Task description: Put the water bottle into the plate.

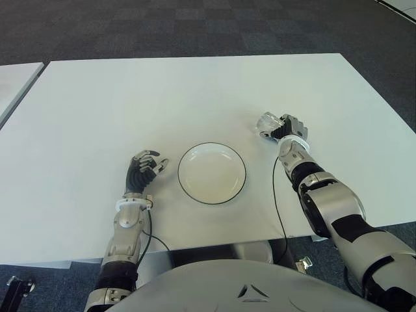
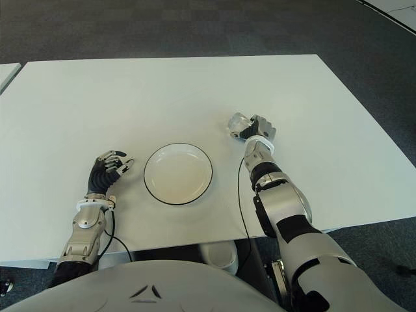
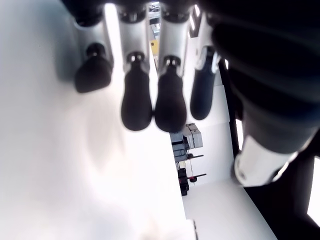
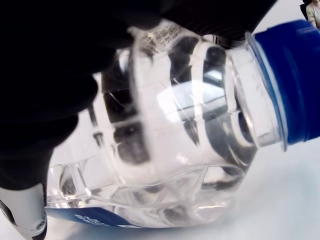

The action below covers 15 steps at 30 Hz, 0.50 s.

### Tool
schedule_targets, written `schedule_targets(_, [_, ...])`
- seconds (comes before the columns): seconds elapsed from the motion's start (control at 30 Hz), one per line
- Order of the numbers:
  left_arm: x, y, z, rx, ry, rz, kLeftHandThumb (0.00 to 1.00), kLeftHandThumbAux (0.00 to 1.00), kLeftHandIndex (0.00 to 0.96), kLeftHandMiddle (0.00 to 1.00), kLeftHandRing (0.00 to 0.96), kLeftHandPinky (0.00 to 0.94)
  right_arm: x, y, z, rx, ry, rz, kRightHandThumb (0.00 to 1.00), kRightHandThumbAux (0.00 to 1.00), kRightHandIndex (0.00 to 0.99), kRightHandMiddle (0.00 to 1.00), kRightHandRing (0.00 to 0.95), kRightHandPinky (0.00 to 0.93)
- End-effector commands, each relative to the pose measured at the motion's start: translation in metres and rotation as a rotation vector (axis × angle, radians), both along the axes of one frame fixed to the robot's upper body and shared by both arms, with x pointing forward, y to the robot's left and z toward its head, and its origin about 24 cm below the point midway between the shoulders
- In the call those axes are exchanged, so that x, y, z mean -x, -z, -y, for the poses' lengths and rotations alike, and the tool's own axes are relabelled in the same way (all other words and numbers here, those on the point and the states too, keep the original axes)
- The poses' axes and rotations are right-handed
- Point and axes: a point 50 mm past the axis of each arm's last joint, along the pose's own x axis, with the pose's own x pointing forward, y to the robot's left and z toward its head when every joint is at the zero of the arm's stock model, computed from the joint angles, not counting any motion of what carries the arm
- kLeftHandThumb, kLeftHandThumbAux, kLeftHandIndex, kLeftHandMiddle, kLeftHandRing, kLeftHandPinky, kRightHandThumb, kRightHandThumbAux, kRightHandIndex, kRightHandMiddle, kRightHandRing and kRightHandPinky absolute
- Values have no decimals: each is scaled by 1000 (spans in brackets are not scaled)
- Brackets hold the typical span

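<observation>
- Closing on the bottle [image 1: 266, 123], the right hand [image 1: 289, 130] shows right of centre in the eye views, fingers wrapping around the clear body; the blue cap [image 4: 295, 75] shows in its wrist view.
- The grasp is still being made; the carry seems next, leftward and down-frame to the plate [image 1: 212, 173] at centre.
- The plate holds nothing.
- The left hand [image 1: 143, 170] shows just left of the plate, fingers loosely curled, holding nothing.
- Nothing on the table [image 1: 162, 97] blocks the path.

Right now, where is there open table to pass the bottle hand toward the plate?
The strip of table between the right hand, still closing on the water bottle, and the plate is bare. The plate is empty. The far half is open too. The left hand crowds the plate's other side.
</observation>
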Motion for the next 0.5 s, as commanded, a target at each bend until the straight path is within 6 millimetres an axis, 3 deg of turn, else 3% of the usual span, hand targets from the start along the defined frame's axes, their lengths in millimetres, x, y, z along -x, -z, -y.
schedule_targets(0.03, [10,15,-2,8,-32,-93,708,713,438,721,694,680,30,38,7,-74,69,-172,700,714,432,549,525,555])
schedule_targets(0.2, [10,14,-2,9,-38,-93,708,714,437,712,685,669,29,37,9,-89,74,-175,706,719,435,647,632,638])
schedule_targets(0.5, [9,15,-3,12,-41,-100,707,714,437,703,681,671,28,36,10,-92,70,-179,706,724,434,735,724,736])
